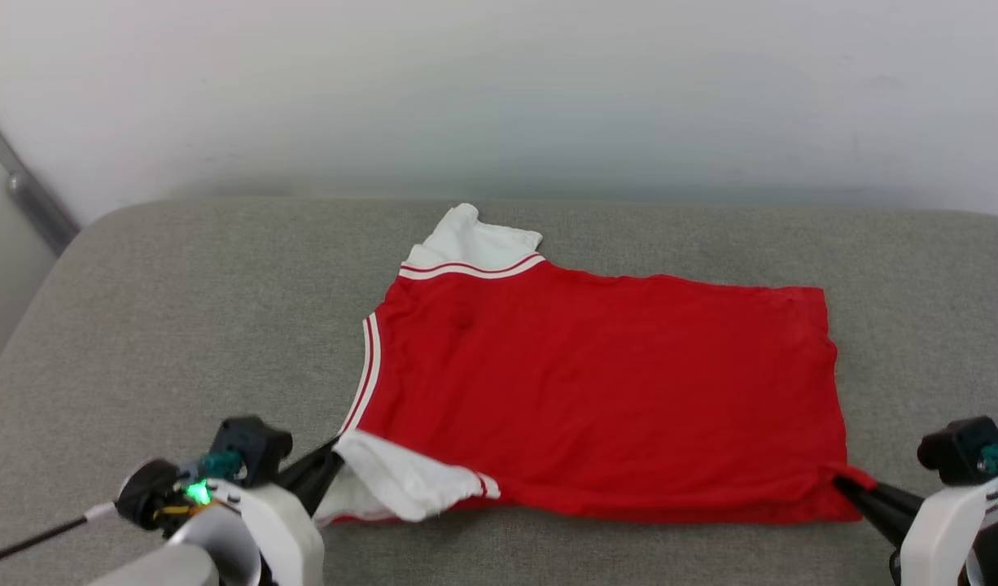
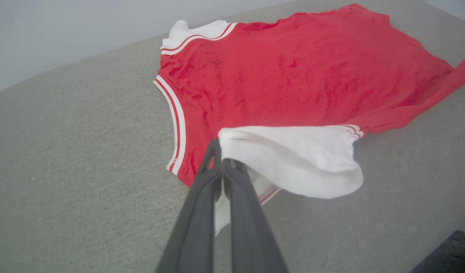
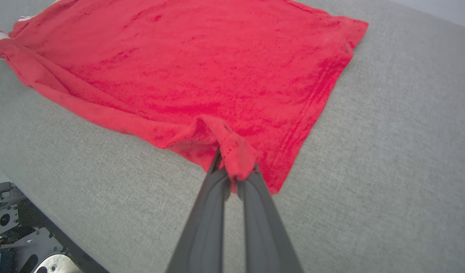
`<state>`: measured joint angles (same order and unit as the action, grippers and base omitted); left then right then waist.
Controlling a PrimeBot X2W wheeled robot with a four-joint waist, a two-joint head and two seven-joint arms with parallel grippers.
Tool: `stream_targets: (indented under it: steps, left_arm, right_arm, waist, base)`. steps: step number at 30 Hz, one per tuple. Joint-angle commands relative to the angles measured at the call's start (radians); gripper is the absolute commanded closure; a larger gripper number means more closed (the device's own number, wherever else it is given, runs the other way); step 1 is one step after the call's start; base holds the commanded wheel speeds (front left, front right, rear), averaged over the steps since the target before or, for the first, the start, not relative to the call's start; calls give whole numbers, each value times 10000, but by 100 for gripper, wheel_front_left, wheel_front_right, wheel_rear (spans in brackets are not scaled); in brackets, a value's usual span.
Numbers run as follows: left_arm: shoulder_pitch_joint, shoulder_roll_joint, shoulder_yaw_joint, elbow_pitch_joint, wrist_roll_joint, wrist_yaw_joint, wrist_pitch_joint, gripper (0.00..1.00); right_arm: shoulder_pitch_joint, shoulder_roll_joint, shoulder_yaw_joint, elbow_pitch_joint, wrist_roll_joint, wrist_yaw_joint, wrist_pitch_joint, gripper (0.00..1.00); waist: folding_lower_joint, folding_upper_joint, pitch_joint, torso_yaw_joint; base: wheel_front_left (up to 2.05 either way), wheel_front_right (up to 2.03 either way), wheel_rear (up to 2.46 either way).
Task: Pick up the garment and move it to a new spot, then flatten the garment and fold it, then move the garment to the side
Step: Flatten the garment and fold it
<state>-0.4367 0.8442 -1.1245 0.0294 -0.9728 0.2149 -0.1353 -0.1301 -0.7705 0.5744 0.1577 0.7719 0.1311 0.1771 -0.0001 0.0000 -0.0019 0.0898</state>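
Red soft-fabric T-shirt with white sleeves lies spread flat mid grey padded tabletop. Your left claw is clamped on near sleeve, right claw on near hem corner. Likely fold step: lift both evenly, carry toward tabletop's far edge.

The shirt is red, with white sleeves and red-and-white striped trim at the collar and sleeve seams. It lies spread almost flat on the grey cushion, collar toward 9 o'clock in the head view and hem toward 3. One sleeve points to 11 o'clock. The other, at 7, is lifted and curled over. The hem corner at 4 o'clock is raised.
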Motion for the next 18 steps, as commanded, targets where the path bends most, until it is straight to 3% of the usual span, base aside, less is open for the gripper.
stream_targets:
  steps: [1, 10, 18]
  left_arm:
    - [-508, -185, 218, 196, -83, -194, 54, 100]
    - [-2809, -895, 306, 2111, 488, -1453, 740, 100]
    - [-3948, -1722, 138, 4404, 590, -2485, 1033, 100]
  right_arm:
    - [-269, 139, -277, -175, -129, -7, 185, 100]
    - [-942, 601, -1328, -514, -677, -7, 1317, 100]
    - [-2343, 1118, -991, 234, -1181, -7, 2061, 100]
  waist:
    - [1, 0, 255, -102]
    - [1, 0, 1372, -372]
    - [1, 0, 2586, -688]
  base:
    - [0, 0, 0]
    - [0, 0, 0]
    - [0, 0, 0]
